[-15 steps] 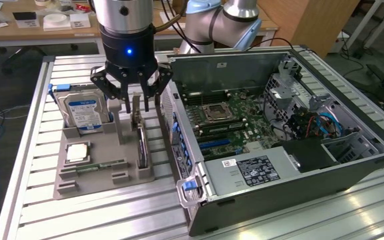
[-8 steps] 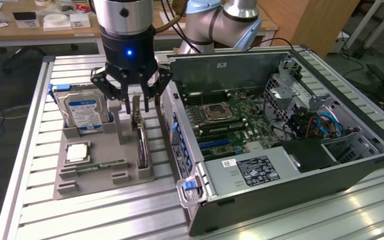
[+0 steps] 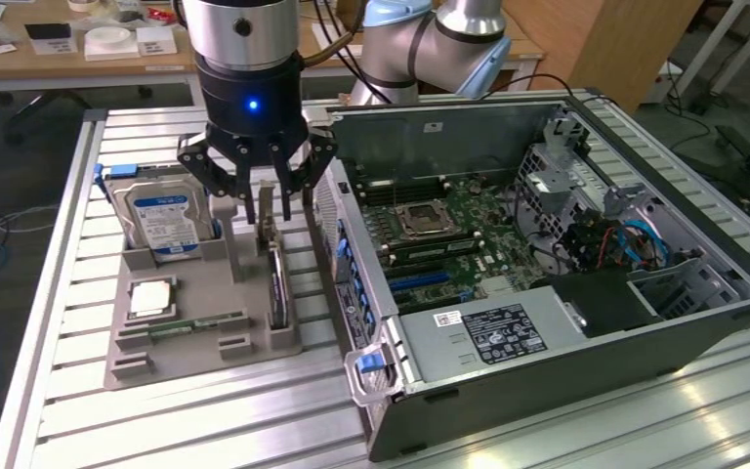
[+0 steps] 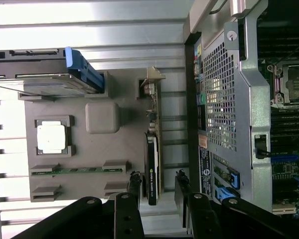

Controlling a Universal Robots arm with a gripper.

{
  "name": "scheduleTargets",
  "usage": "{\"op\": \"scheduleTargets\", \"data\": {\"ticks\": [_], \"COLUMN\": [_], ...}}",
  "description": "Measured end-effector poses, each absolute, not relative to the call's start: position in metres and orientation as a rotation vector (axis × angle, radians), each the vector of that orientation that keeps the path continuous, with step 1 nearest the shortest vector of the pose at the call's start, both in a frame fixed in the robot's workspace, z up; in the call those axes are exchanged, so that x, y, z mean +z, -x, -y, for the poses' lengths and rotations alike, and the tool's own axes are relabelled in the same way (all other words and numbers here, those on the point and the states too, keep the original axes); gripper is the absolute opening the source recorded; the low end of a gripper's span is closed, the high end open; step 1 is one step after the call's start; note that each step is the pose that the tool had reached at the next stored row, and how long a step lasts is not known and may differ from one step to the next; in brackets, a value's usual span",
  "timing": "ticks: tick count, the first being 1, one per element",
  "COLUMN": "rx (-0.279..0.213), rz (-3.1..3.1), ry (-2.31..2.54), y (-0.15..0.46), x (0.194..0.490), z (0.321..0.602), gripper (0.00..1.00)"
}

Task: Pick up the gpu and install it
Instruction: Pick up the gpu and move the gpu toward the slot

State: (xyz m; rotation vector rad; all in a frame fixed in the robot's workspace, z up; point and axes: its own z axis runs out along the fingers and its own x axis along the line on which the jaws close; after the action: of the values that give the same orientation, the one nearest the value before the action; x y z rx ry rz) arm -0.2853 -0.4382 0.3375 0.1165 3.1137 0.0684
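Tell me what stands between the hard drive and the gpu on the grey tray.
A raised grey block, part of the tray itself, stands between the hard drive and the gpu. The wrist view shows it plainly.

The slatted aluminium table (image 3: 153,430) bears a grey parts tray (image 3: 195,357) beside an open computer case (image 3: 545,391).
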Motion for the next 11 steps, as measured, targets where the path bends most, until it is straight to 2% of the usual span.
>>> {"op": "scheduleTargets", "data": {"ticks": [11], "rx": [0.069], "rz": [-3.114], "ry": [-0.117], "y": [0.2853], "x": [0.3364], "z": [0.4382], "gripper": [0.42]}}
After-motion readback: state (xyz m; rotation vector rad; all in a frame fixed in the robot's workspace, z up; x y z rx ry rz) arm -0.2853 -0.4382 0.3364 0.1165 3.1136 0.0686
